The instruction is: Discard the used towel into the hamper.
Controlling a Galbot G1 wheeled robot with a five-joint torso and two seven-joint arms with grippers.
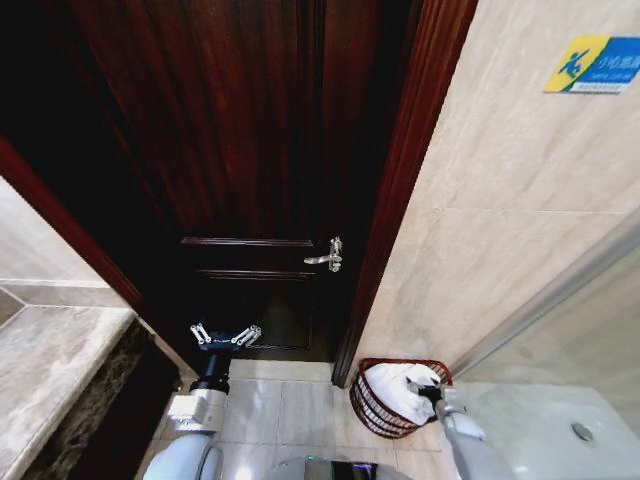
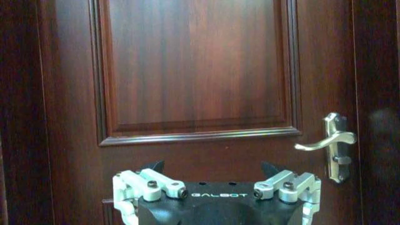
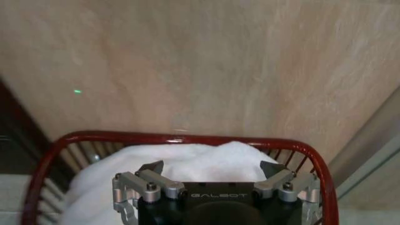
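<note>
Head view: door (image 1: 250, 180) beside towel-filled hamper (image 1: 372, 408).

GALBOT on both hands, one unreadable sign on the wall.

Left wrist view: the left hand (image 2: 214, 174) has "GALBOT" in pale capitals across its black body, between the two finger mounts. Right wrist view: same "GALBOT" lettering on the right hand (image 3: 214, 172), same spot on the black housing. Up in the head view, a blue and yellow sign (image 1: 594, 64) sits on the beige wall tile with a blue figure-like mark and small lines of print, too small to make out.
</note>
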